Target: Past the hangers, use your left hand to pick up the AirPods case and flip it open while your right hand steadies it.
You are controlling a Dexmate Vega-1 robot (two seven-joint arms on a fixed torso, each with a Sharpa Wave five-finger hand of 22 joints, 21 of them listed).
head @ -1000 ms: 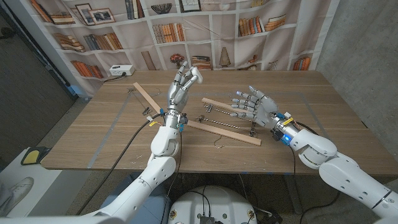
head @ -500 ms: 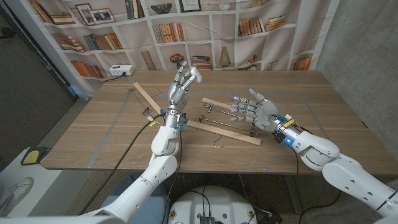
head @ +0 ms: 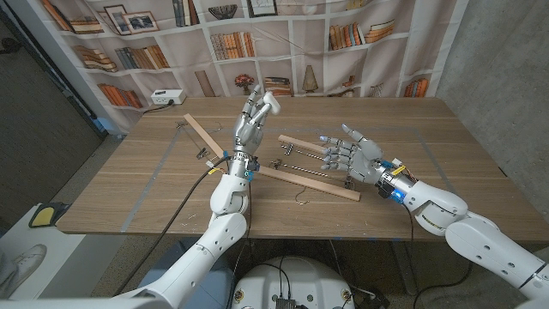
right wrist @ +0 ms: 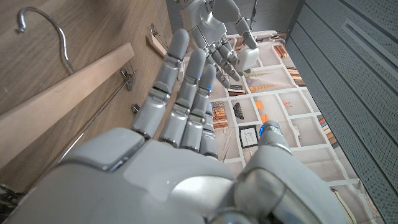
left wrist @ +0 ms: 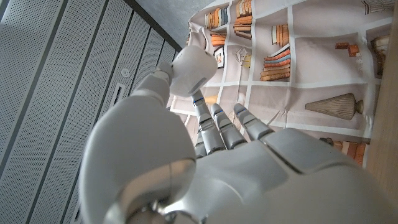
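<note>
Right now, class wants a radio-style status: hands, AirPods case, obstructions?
Left hand raised, pinching white AirPods case at its fingertips. Right hand open, apart from case, over wooden hangers. Nothing between hands.

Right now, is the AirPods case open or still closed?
Cannot tell for sure. The left hand holds the AirPods case raised at its fingertips, and no lifted lid shows. The right hand is apart.
</note>
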